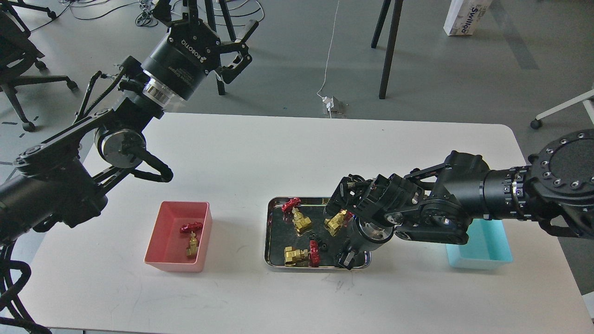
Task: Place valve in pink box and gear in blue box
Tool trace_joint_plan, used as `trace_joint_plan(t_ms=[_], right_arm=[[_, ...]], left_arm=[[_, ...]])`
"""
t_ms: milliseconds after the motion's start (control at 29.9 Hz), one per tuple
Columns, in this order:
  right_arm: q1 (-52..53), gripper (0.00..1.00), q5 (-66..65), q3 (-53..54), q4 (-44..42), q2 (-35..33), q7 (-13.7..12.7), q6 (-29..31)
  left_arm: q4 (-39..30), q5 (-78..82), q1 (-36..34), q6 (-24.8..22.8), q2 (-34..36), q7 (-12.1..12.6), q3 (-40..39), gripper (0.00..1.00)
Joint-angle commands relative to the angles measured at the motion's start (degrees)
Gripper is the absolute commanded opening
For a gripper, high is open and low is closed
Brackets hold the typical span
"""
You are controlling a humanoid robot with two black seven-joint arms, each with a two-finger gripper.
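Brass valves, red handwheels: one already lies in the pink box point(160, 241), three more sit in the steel tray point(271, 232) – valve point(300, 221) upper left, another under the right wrist, a third along the front edge. Tiny black gears point(317, 237) lie mid-tray, hard to count. Blue box point(487, 257) is right of the tray, partly behind the right arm; contents not visible.

Right gripper point(345, 260) is down over the tray's front right corner; fingers too dark to separate, so its opening and any load can't be told. Left gripper point(241, 46) is raised beyond the table's far edge, fingers spread, holding nothing.

Handling guess: valves are dense, rigid and slick; best pinched across the flat brass body, not the wheel. Gears are light, thin and lie flat on polished steel, so they'll likely skid; pinch across the rim.
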Motion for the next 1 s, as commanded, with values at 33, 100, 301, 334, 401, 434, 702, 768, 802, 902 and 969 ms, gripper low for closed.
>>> trace_joint_plan(t_ms=[33, 100, 301, 334, 401, 434, 702, 768, 802, 902, 969], right_arm=[[0.1, 0.11, 0.0, 0.2, 0.0, 0.0, -0.3, 0.0], [0.1, 0.10, 0.0, 0.3, -0.1, 0.0, -0.4, -0.1], [2.4, 0.07, 0.2, 2.8, 0.3, -3.3, -0.4, -0.2], [3.2, 0.07, 0.2, 4.0, 0.9, -4.8, -0.4, -0.2], [4.7, 0.07, 0.1, 6.9, 2.5, -8.2, -0.7, -0.3], [5.5, 0.07, 0.0, 8.2, 3.1, -10.6, -0.7, -0.6], [9.0, 0.07, -1.7, 11.2, 4.1, -32.2, -4.8, -2.5], [8.1, 0.07, -2.4, 11.2, 5.3, -37.2, -6.5, -2.5], [7.6, 0.07, -2.5, 11.0, 6.2, -39.6, -7.1, -2.5], [3.8, 0.08, -2.6, 11.5, 10.0, -44.7, -7.3, -2.5], [2.1, 0.08, -2.5, 12.1, 12.7, -46.9, -7.3, -2.5]], left_arm=[[0.0, 0.0, 0.0, 0.0, 0.0, 0.0, -0.1, 0.99], [0.0, 0.0, 0.0, 0.0, 0.0, 0.0, -0.1, 0.99], [0.0, 0.0, 0.0, 0.0, 0.0, 0.0, -0.1, 0.99], [0.0, 0.0, 0.0, 0.0, 0.0, 0.0, -0.2, 0.99], [0.0, -0.1, 0.0, 0.0, 0.0, 0.0, -0.1, 0.99], [0.0, 0.0, 0.0, 0.0, 0.0, 0.0, -0.1, 0.99], [0.0, -0.1, 0.0, 0.0, 0.0, 0.0, -0.1, 0.99], [0.0, -0.1, 0.1, 0.0, -0.1, 0.0, -0.1, 0.99], [0.0, -0.1, 0.1, 0.0, -0.5, 0.0, -0.1, 0.99], [0.0, 0.0, 0.1, 0.1, -1.9, 0.0, -0.1, 0.99], [0.0, 0.1, 0.0, 0.2, -2.6, 0.0, 0.0, 0.99]])
